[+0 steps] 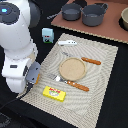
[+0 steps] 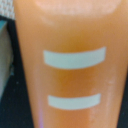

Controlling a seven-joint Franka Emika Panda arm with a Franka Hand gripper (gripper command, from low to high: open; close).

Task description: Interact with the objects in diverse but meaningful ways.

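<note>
The orange bread loaf (image 2: 70,65) fills the wrist view at very close range, blurred, its glossy crust crossed by two pale slashes (one above the other); where it lies cannot be told. The yellow red-marked packet (image 1: 54,93) lies flat near the striped mat's near edge. The white oblong piece (image 1: 68,43) rests along the mat's far edge. The pale blue-and-white carton (image 1: 47,35) stands upright on the dark surface, just beyond the mat's far corner.
</note>
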